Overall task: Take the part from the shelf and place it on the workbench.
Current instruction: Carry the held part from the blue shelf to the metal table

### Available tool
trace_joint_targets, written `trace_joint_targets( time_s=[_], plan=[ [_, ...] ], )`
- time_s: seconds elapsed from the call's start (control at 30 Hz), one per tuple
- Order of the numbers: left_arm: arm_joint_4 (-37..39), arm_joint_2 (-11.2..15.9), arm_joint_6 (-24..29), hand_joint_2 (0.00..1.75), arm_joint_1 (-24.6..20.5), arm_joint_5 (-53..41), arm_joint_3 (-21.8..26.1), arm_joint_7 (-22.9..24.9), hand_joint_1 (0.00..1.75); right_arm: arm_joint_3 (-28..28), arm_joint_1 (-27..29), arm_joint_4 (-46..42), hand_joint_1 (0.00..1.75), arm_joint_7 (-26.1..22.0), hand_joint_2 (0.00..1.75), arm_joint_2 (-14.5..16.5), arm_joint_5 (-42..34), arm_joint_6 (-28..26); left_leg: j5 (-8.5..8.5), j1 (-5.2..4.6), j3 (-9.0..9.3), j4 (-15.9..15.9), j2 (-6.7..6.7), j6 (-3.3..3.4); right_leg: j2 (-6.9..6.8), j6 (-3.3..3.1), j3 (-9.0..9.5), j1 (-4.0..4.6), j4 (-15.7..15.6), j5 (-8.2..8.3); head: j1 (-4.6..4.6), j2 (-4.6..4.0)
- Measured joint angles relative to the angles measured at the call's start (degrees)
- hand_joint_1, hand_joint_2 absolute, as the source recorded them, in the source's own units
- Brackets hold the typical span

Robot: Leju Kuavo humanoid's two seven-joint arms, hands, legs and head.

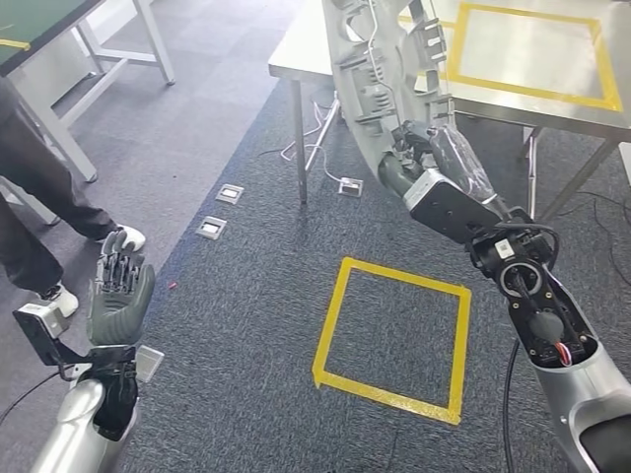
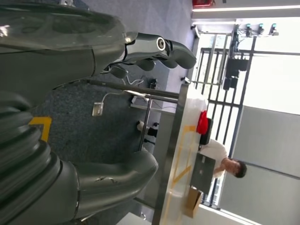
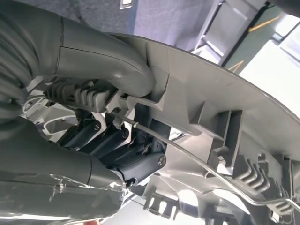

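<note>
Over grey carpet (image 1: 245, 325), right hand (image 1: 428, 163) fingers (image 3: 116, 140) clasp part (image 1: 372, 79).

Head cam's looking down at the floor and bench (image 1: 313, 49); left wrist cam's sharing that bench (image 2: 183, 140), right one's sitting super close.

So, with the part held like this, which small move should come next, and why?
Probably carry the part forward and lower it toward the yellow-taped rectangle on the workbench. The right hand grips the grey part, held up near the bench's edge, not yet resting on it. The left hand is open and holds nothing.
</note>
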Motion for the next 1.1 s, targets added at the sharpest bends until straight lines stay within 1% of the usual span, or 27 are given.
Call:
trace_joint_targets(
  time_s=[0.03,0.07,0.1,0.17,0.2,0.23,0.27,0.3,0.33,0.37,0.4,0.43,0.47,0.53,0.57,0.6,0.67,0.73,0.77,0.8,0.83,0.9,0.93,0.97,1.03,1.07,1.1],
  plan=[
    [0.0,-0.1,0.0,1.75,-0.1,0.0,0.0,-0.1,0.00,-0.1,-0.1,0.1,1.75,0.0,1.75,0.0,0.0,0.0,0.26,0.16,0.18,-0.5,0.78,0.02,0.19,0.26,-0.15,-0.07,-0.1,0.13,-0.06,0.00],
    [0.0,-0.2,0.0,1.75,-0.2,0.0,0.0,-0.1,0.00,-0.2,-0.2,0.2,1.75,0.0,1.75,0.0,0.0,0.0,0.60,0.33,0.43,-1.2,1.47,0.06,-0.67,0.52,-0.42,0.09,0.2,-0.16,0.04,0.00],
    [0.0,-0.3,0.1,1.75,-0.3,0.0,0.0,-0.2,0.00,-0.2,-0.3,0.3,1.75,-0.1,1.75,0.0,0.0,0.0,0.97,0.51,0.68,-1.9,2.22,0.17,-2.25,0.78,-1.07,0.26,1.4,-1.15,0.34,0.00],
    [0.0,-0.4,0.1,1.75,-0.2,0.1,0.0,-0.3,0.00,-0.3,-0.7,0.5,1.75,-0.1,1.75,0.0,0.0,0.1,1.38,0.57,0.94,-2.7,3.58,0.34,-6.08,1.29,-3.68,0.42,7.6,-4.89,1.00,0.00],
    [0.0,-0.5,0.1,1.75,0.0,0.1,0.0,-0.4,0.00,-0.3,-0.8,0.6,1.75,-0.2,1.75,0.0,0.0,0.1,1.40,0.55,0.94,-2.7,4.29,0.40,-7.01,1.59,-5.30,0.26,11.5,-6.75,1.23,0.00],
    [0.0,-0.5,0.1,1.75,0.2,0.1,0.0,-0.4,0.00,-0.3,-0.8,0.7,1.75,-0.1,1.75,0.0,0.1,0.1,1.35,0.57,0.93,-2.7,5.00,0.34,-7.43,1.88,-6.45,0.06,14.5,-7.77,1.32,0.00],
    [0.1,-0.5,0.1,1.75,0.4,0.1,0.0,-0.4,0.00,-0.3,-0.8,0.7,1.75,-0.1,1.75,0.0,0.1,0.1,1.27,0.65,0.93,-2.6,5.71,0.23,-7.69,2.20,-6.66,-0.15,15.5,-7.69,1.41,0.00],
    [0.1,-0.5,0.0,1.75,0.5,0.2,0.0,-0.4,0.00,-0.3,-0.8,0.9,1.75,0.0,1.75,0.0,0.2,0.1,1.12,0.78,0.92,-2.4,6.40,0.03,-8.03,2.53,-5.72,-0.38,14.1,-6.57,1.52,0.00],
    [0.1,-0.5,0.0,1.75,0.6,0.2,0.0,-0.4,0.00,-0.3,-0.9,0.9,1.75,0.0,1.75,0.0,0.3,0.1,0.86,0.94,0.92,-2.1,7.07,-0.28,-8.77,2.88,-3.72,-0.60,10.6,-4.71,1.67,0.00],
    [0.2,-0.5,0.0,1.75,0.5,0.2,0.0,-0.5,0.00,-0.3,-0.9,1.0,1.75,0.1,1.75,0.0,0.4,0.1,0.51,1.00,0.89,-1.6,7.65,-0.67,-10.22,3.20,-1.54,-0.67,6.5,-3.23,1.84,0.00],
    [0.2,-0.5,0.0,1.75,0.5,0.2,0.0,-0.5,0.00,-0.3,-0.9,1.0,1.75,0.1,1.75,0.0,0.5,0.1,0.15,0.89,0.78,-0.9,8.17,-1.08,-11.34,3.16,0.22,-0.65,3.2,-2.09,2.06,0.00],
    [0.2,-0.5,0.0,1.75,0.5,0.2,0.0,-0.5,0.00,-0.3,-0.9,1.1,1.75,0.1,1.75,0.0,0.6,0.1,-0.14,0.72,0.67,-0.4,8.62,-1.41,-12.05,2.80,1.19,-0.56,1.3,-1.62,2.13,0.00],
    [0.2,-0.5,0.0,1.75,0.5,0.2,0.0,-0.6,0.00,-0.4,-1.0,1.1,1.75,0.1,1.75,0.0,0.6,0.1,-0.30,0.49,0.58,-0.1,9.10,-1.65,-12.16,2.25,1.29,-0.46,0.8,-1.69,1.99,0.00],
    [0.2,-0.5,0.0,1.75,0.5,0.2,0.0,-0.6,0.00,-0.5,-1.0,1.2,1.75,0.2,1.75,0.0,0.7,0.2,-0.49,0.44,0.50,0.2,10.11,-1.98,-10.52,1.02,0.92,-0.41,1.1,-1.51,1.36,0.00],
    [0.2,-0.5,0.0,1.75,0.4,0.2,0.0,-0.6,0.00,-0.6,-1.0,1.2,1.75,0.2,1.75,0.0,0.7,0.2,-0.96,0.61,0.38,0.7,9.71,-2.23,-9.86,0.61,0.77,-0.46,1.0,-1.37,1.05,0.00],
    [0.2,-0.5,0.0,1.75,0.4,0.2,0.0,-0.6,0.00,-0.6,-1.1,1.3,1.75,0.2,1.75,0.0,0.7,0.3,-1.97,0.84,-0.15,1.9,8.57,-2.48,-9.22,0.20,0.67,-0.49,1.0,-1.21,0.85,0.00],
    [0.2,-0.5,0.0,1.75,0.4,0.2,0.0,-0.6,0.00,-0.6,-1.2,1.3,1.75,0.2,1.75,0.0,0.7,0.4,-5.57,1.15,-2.94,8.3,5.18,-2.87,-8.02,-0.46,0.39,-0.58,0.9,-0.92,0.41,0.00],
    [0.2,-0.5,0.0,1.75,0.7,0.2,0.0,-0.6,0.00,-0.6,-1.3,1.3,1.75,0.2,1.75,0.1,0.7,0.5,-8.61,1.18,-6.75,16.0,3.67,-2.89,-6.57,-0.84,0.05,-0.48,0.9,-0.69,0.13,0.00],
    [0.2,-0.5,0.0,1.75,0.8,0.2,0.0,-0.6,0.00,-0.6,-1.3,1.3,1.75,0.2,1.75,0.1,0.7,0.6,-8.74,1.17,-7.72,17.7,3.47,-2.74,-5.76,-0.94,-0.09,-0.39,0.9,-0.59,0.06,0.00],
    [0.2,-0.4,0.1,1.75,0.8,0.2,0.0,-0.6,0.00,-0.6,-1.3,1.3,1.75,0.2,1.75,0.1,0.7,0.6,-7.77,1.14,-7.57,17.0,3.31,-2.46,-4.94,-0.99,-0.17,-0.30,0.9,-0.49,0.02,0.00],
    [0.2,-0.4,0.1,1.75,0.8,0.2,0.0,-0.6,0.00,-0.6,-1.3,1.3,1.75,0.2,1.75,0.1,0.7,0.6,-5.91,1.08,-6.26,14.0,2.95,-2.03,-4.11,-0.98,-0.21,-0.22,0.9,-0.38,-0.02,0.00],
    [0.2,-0.4,0.2,1.75,0.7,0.2,0.0,-0.6,0.00,-0.6,-1.3,1.3,1.75,0.2,1.75,0.1,0.7,0.7,-2.11,0.96,-2.32,5.7,0.73,-1.00,-2.64,-0.77,-0.34,-0.15,0.9,-0.14,-0.03,0.00],
    [0.2,-0.4,0.2,1.75,0.6,0.2,0.0,-0.6,0.00,-0.6,-1.4,1.4,1.75,0.2,1.75,0.1,0.7,0.7,-1.02,0.86,-0.93,2.7,-0.14,-0.70,-2.01,-0.54,-0.47,-0.19,0.9,0.01,-0.01,0.00],
    [0.2,-0.4,0.2,1.75,0.6,0.2,0.0,-0.6,0.00,-0.6,-1.4,1.4,1.75,0.2,1.75,0.1,0.7,0.7,-0.60,0.72,-0.23,1.2,-0.66,-0.55,-1.44,-0.26,-0.62,-0.31,0.8,0.19,0.01,0.00],
    [0.2,-0.5,0.2,1.75,0.5,0.2,0.0,-0.5,0.00,-0.7,-1.5,1.4,1.75,0.2,1.75,0.1,0.7,0.7,-0.35,0.56,-0.01,0.4,0.36,-0.50,-0.15,0.57,-0.83,-0.47,0.3,0.71,-0.01,0.00],
    [0.2,-0.6,0.2,1.75,0.4,0.2,0.0,-0.5,0.00,-0.7,-1.4,1.4,1.75,0.2,1.75,0.1,0.7,0.7,-0.05,0.64,0.18,-0.1,1.06,-0.40,-0.29,0.89,-0.97,-0.44,0.1,0.75,0.00,0.00],
    [0.1,-0.7,0.2,1.75,0.3,0.2,0.0,-0.5,0.00,-0.8,-1.4,1.4,1.75,0.2,1.75,0.0,0.7,0.8,0.32,0.78,0.40,-0.7,1.76,-0.20,-1.35,1.12,-1.38,-0.28,0.7,0.18,0.17,0.00]
  ],
)
